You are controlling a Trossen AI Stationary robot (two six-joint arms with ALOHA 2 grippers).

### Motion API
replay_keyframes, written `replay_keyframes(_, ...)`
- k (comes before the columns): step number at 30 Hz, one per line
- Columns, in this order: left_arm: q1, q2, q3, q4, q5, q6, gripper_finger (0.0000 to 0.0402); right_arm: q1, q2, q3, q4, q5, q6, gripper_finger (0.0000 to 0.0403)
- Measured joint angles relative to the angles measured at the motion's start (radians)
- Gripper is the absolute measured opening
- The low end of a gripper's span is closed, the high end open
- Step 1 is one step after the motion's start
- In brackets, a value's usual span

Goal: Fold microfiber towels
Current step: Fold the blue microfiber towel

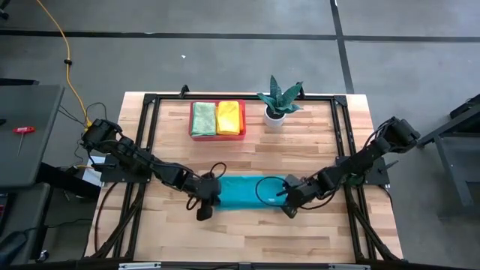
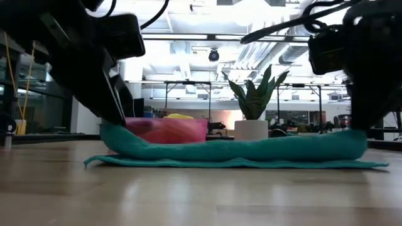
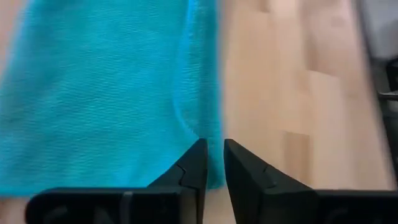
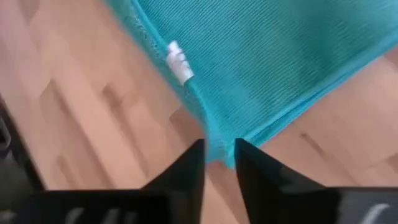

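Tools both at the teal towel's ends, jaws parted narrowly.
I see left tool (image 3: 211,163) and right tool (image 4: 217,163) over the folded teal towel (image 1: 247,192), lying on my tabletop (image 1: 300,232).

Teal towel (image 1: 247,192) lay folded into a long strip at mid-desk, green towel (image 1: 202,118) and yellow towel (image 1: 229,118) sat folded side by side farther back
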Motion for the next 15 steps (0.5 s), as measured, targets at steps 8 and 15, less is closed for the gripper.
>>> replay_keyframes(8,-0.001,0.0,0.0,0.024,0.179,0.058,0.0086,0.001,0.0,0.0,-0.055,-0.117,-0.124,0.0175)
replay_keyframes(15,0.051,-0.078,0.0,-0.034,0.225,0.087,0.0103,-0.017,-0.025,0.0,-0.076,-0.094,-0.129,0.0192)
